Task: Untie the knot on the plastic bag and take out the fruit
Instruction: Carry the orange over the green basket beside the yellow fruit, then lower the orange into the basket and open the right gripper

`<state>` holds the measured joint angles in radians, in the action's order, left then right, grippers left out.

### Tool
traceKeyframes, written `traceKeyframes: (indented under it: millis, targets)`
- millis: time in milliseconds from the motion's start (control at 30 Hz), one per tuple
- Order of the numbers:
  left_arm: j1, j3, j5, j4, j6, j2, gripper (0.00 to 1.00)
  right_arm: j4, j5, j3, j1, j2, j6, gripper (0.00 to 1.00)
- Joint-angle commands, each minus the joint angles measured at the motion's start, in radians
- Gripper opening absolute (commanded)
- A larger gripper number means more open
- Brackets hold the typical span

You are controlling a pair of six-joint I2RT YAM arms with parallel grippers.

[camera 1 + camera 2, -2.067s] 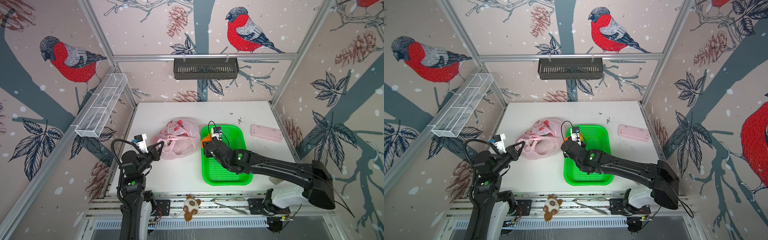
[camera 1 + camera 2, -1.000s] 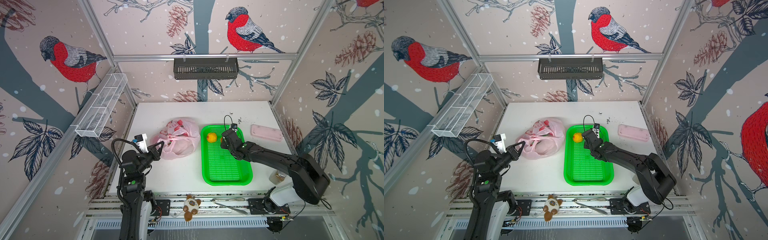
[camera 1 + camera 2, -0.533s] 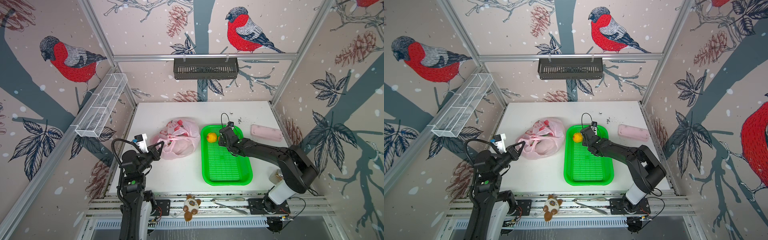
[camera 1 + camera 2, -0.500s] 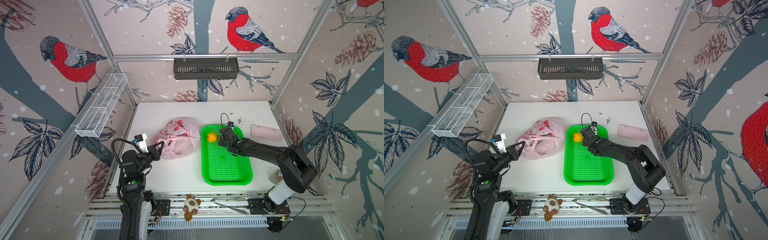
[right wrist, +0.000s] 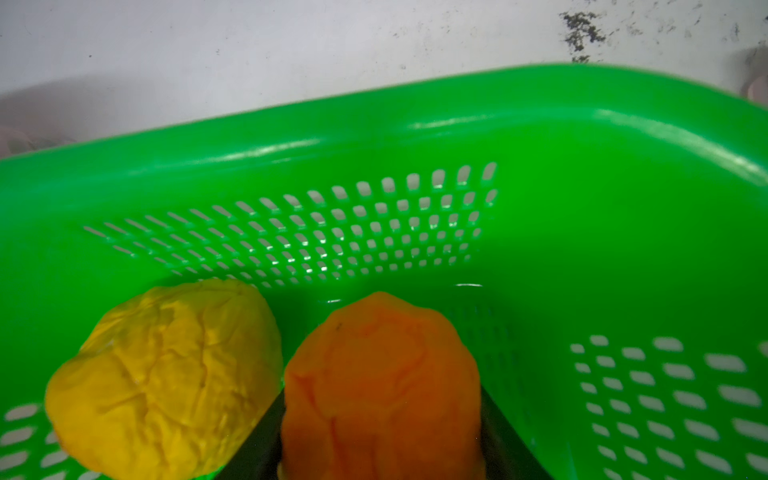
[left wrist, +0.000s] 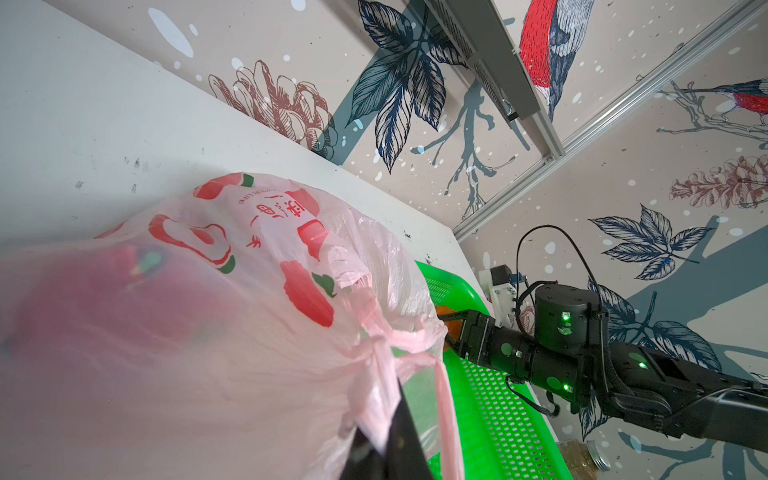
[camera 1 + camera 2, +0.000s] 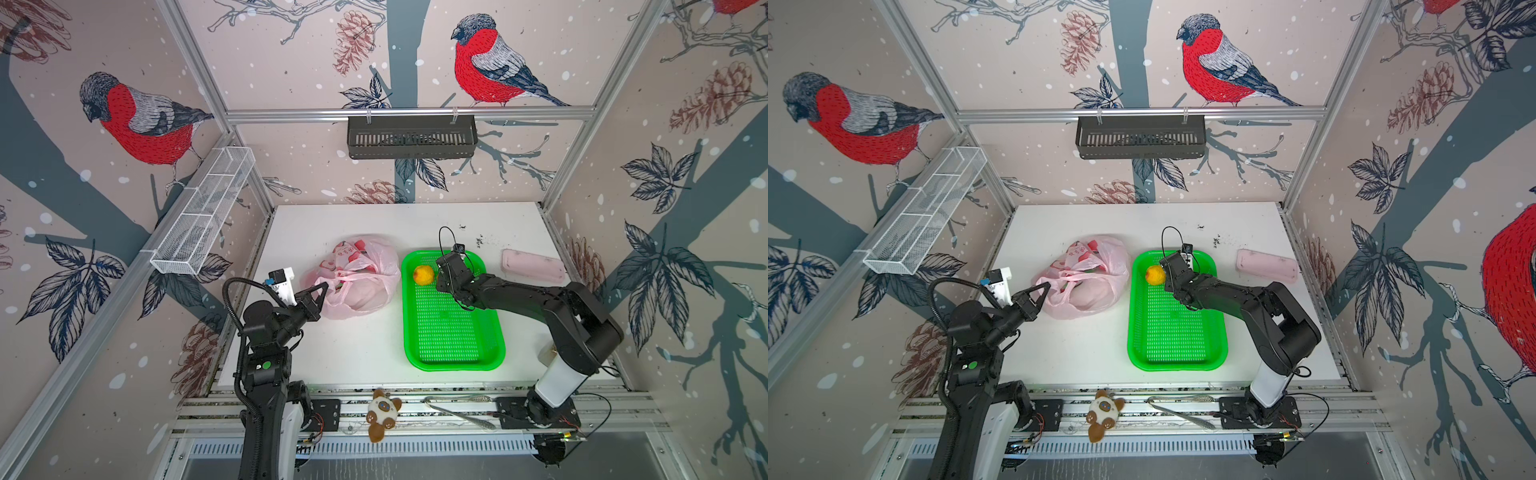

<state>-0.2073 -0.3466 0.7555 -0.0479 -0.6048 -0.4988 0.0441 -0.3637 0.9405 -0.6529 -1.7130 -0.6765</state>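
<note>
Bag (image 7: 365, 286) looks untied, lying on desk (image 7: 357, 357) w/ L hand (image 7: 321, 286) pinched shut on its handle (image 6: 380, 365); yellow ball (image 5: 166, 378) in green tray (image 5: 540, 145), R hand (image 7: 439, 277) gripping orange ball (image 5: 380, 382) beside it, other fruit left in bag.

On bench (image 7: 353, 353), just left of green tray (image 7: 457, 368), slumped pale pink translucent plastic bag (image 7: 361, 270); blurred magenta fruit (image 6: 83, 303) inside; twisted handle strips (image 6: 376, 349) pinched in left hand (image 7: 323, 287). In tray's far left corner, yellow ball (image 5: 166, 374); just beside, orange ball (image 5: 382, 386) clamped in right hand (image 7: 440, 277).
</note>
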Motion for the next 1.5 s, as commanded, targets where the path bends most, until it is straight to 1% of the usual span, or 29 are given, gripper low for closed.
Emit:
traceKeyframes:
  millis: [0,233,600,800,967,1100,1200,1333,1467]
  targets:
    - [-0.001,0.0,0.005,-0.052,-0.003,0.0,0.0,-0.029,-0.001,0.013,0.005,-0.012,0.013,0.57]
    - [-0.001,0.0,0.005,-0.052,-0.003,0.0,0.0,-0.028,0.005,0.03,0.012,-0.033,0.022,0.63]
    - [-0.001,0.0,0.007,-0.053,-0.003,-0.001,0.0,-0.021,0.005,0.041,0.013,-0.038,0.022,0.77]
    - [-0.001,0.002,0.007,-0.055,-0.003,-0.001,0.0,0.004,-0.014,0.04,0.006,0.003,0.022,0.81]
    - [-0.001,0.001,0.006,-0.056,-0.004,0.0,0.0,0.03,-0.044,0.032,-0.017,0.072,0.015,0.84]
    - [-0.001,0.001,0.007,-0.055,-0.003,0.002,0.0,0.066,-0.079,0.033,-0.053,0.137,0.014,0.85]
    - [-0.001,0.001,0.007,-0.055,-0.004,0.003,0.0,0.098,-0.12,0.037,-0.103,0.194,0.018,0.82]
    - [-0.001,0.001,0.008,-0.055,-0.004,0.003,0.0,0.133,-0.176,0.04,-0.206,0.275,0.024,0.8]
    - [-0.001,0.001,0.008,-0.056,-0.005,0.004,0.0,0.137,-0.181,0.052,-0.324,0.328,0.031,0.74]
